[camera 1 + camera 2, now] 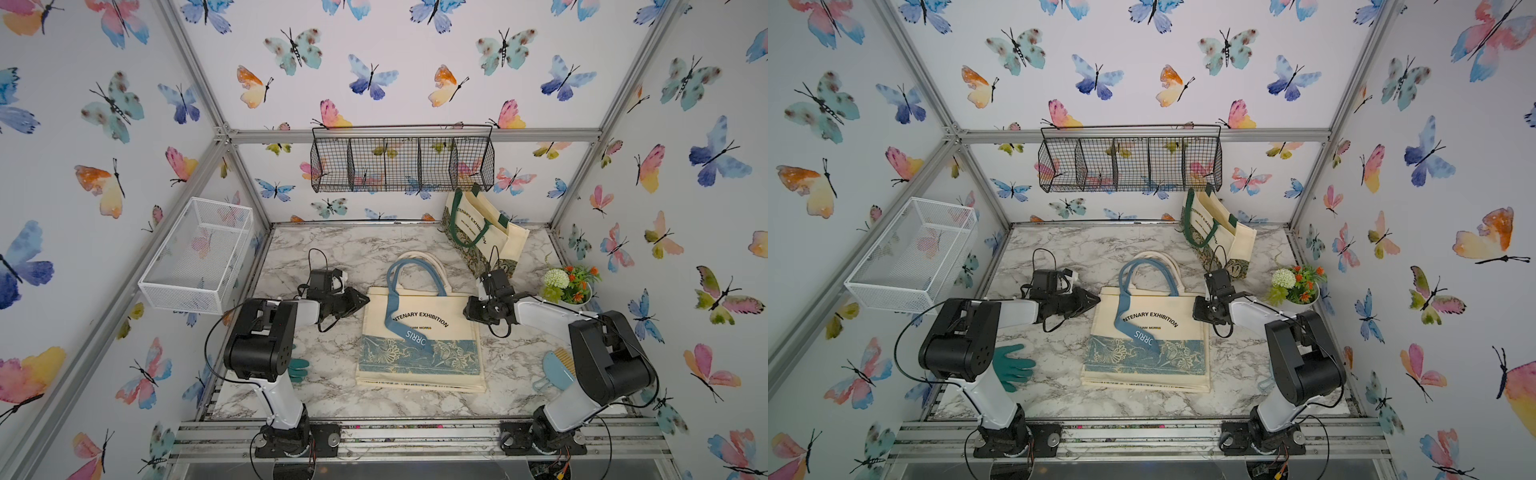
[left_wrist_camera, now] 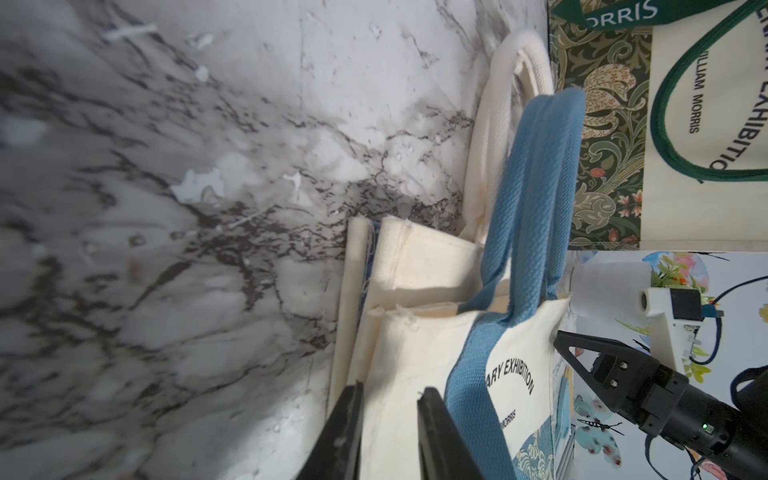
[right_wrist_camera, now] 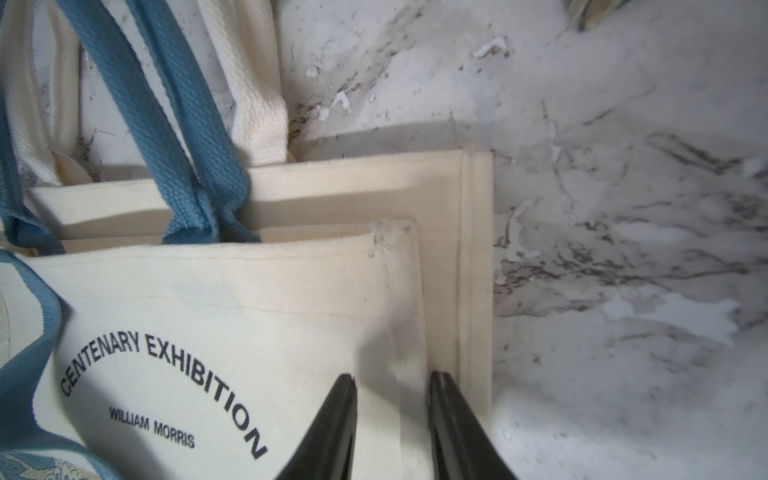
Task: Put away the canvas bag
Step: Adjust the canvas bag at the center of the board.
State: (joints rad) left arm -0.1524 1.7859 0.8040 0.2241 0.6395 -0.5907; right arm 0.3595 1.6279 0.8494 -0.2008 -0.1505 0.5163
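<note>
A cream canvas bag [image 1: 455,305] [image 1: 1111,309] with blue handles [image 1: 415,270] and a blue floral band lies flat mid-table on top of a second cream bag [image 1: 436,264]. My left gripper [image 1: 365,298] [image 1: 1096,298] sits at the bag's upper left corner. In the left wrist view its jaws [image 2: 392,388] stand apart, with the bag's cloth [image 2: 415,353] showing between them. My right gripper [image 1: 467,309] [image 1: 1196,311] is at the upper right edge. Its jaws [image 3: 393,376] are apart over the side seam of the bag [image 3: 249,299]. Neither gripper visibly pinches cloth.
A green-handled tote [image 1: 478,232] stands at the back right. On the back wall hangs a black wire basket [image 1: 402,160]; a white mesh basket [image 1: 199,253] is on the left wall. A flower pot [image 1: 569,284], a blue brush [image 1: 557,370] and a teal glove [image 1: 1013,368] lie near the arms.
</note>
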